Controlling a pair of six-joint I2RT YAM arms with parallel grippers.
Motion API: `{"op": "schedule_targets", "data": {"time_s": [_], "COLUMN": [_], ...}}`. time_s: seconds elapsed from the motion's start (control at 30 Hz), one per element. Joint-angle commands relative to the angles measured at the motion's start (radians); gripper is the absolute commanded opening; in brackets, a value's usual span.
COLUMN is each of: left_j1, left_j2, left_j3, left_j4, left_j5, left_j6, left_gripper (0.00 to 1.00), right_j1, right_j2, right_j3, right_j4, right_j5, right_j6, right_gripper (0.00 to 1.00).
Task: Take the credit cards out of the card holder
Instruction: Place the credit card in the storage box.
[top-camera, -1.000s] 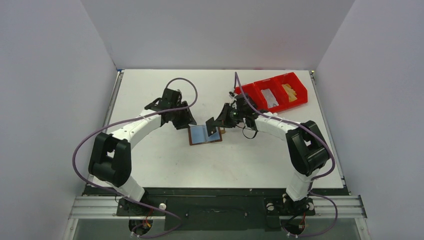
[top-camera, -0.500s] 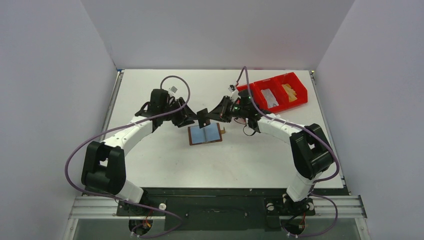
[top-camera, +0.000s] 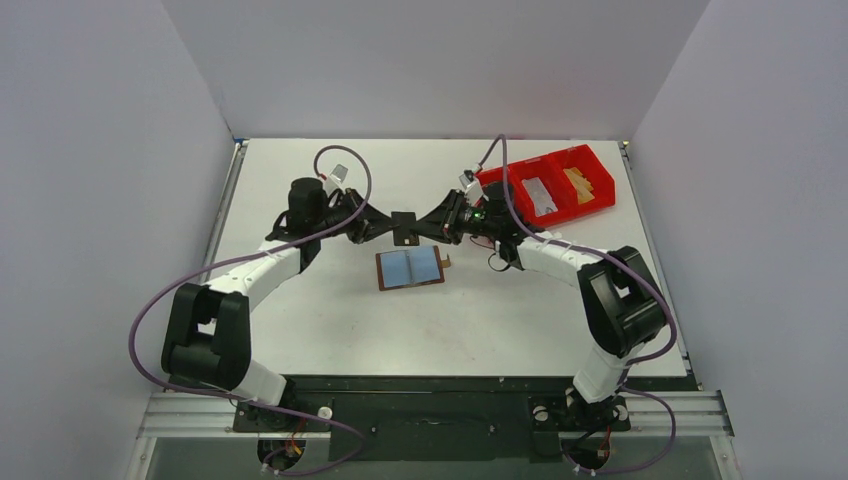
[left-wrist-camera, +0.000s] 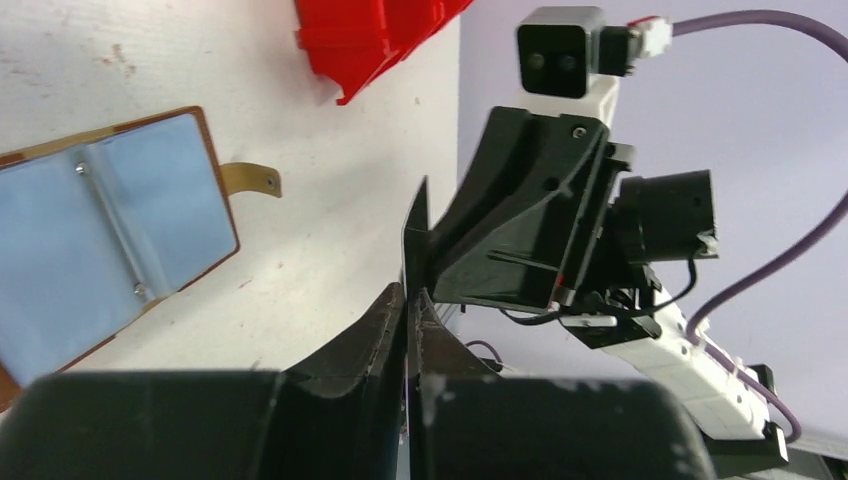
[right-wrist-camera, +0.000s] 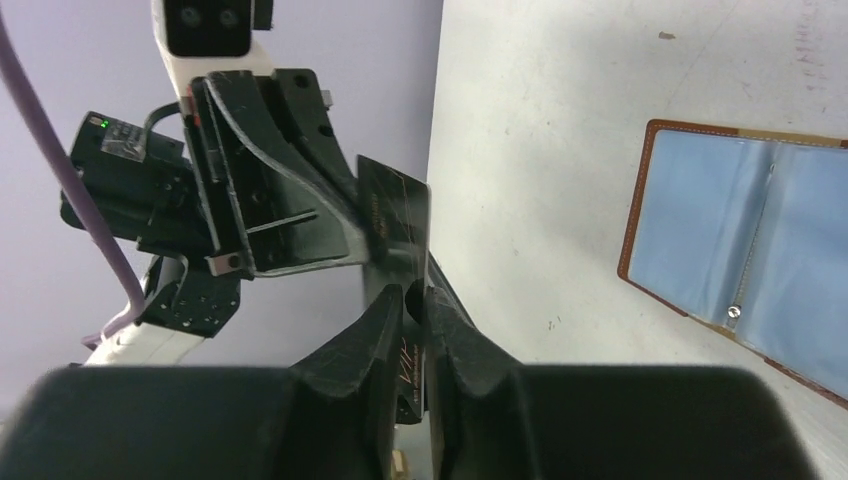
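Two pincers share one black card (top-camera: 404, 228). Your left pincer (top-camera: 388, 228) and right pincer (top-camera: 424, 226) are both pinched onto it from opposite sides. They hold it nearly flat in the air just behind the card holder (top-camera: 410, 267), which lies open and flat on the counter (top-camera: 300, 310), pale blue pockets up.

This looks like a hand-over. Let only one side go. Make sure the receiving grip is firm, then ease the other pincer apart before either arm draws back. If both pull while clamped, the thin card may bend or twist loose.

From above you see only a small dark square between the two arms. The left wrist view shows the card edge-on, seated between that pincer's tips. The right wrist view shows the card's flat face and how narrow a strip each side holds. No view shows more cards in the pockets.
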Motion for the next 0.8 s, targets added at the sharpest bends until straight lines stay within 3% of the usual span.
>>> {"op": "schedule_targets", "data": {"time_s": [0.0,0.07,0.23,0.4,0.47,0.63,0.7,0.77], "left_j1": [-0.006,-0.006,-0.004,-0.004,-0.004,-0.004,-0.004,0.004], "left_j2": [-0.025,-0.020,-0.005,0.007,0.010,0.014,0.014,0.006], "left_j3": [-0.030,-0.049,-0.096,-0.110,-0.110,-0.112,-0.112,-0.111], "left_j4": [0.161,0.218,0.371,0.439,0.448,0.439,0.419,0.380], "left_j5": [0.048,0.052,0.053,0.056,0.057,0.057,0.058,0.050], "left_j6": [-0.079,-0.121,-0.229,-0.274,-0.278,-0.274,-0.263,-0.239], "left_gripper": [0.00,0.00,0.00,0.00,0.00,0.00,0.00,0.14], "right_j1": [0.021,0.023,0.035,0.043,0.044,0.044,0.041,0.034], "right_j2": [-0.019,-0.017,0.008,0.049,0.059,0.064,0.060,0.049], "right_j3": [-0.003,-0.011,-0.036,-0.058,-0.058,-0.054,-0.057,-0.061], "right_j4": [0.150,0.190,0.370,0.538,0.557,0.578,0.581,0.567], "right_j5": [-0.051,-0.054,-0.072,-0.079,-0.080,-0.074,-0.072,-0.066], "right_j6": [0.036,0.062,0.186,0.295,0.316,0.335,0.335,0.320], "right_gripper": [0.24,0.34,0.37,0.29,0.24,0.00,0.00,0.00]}}
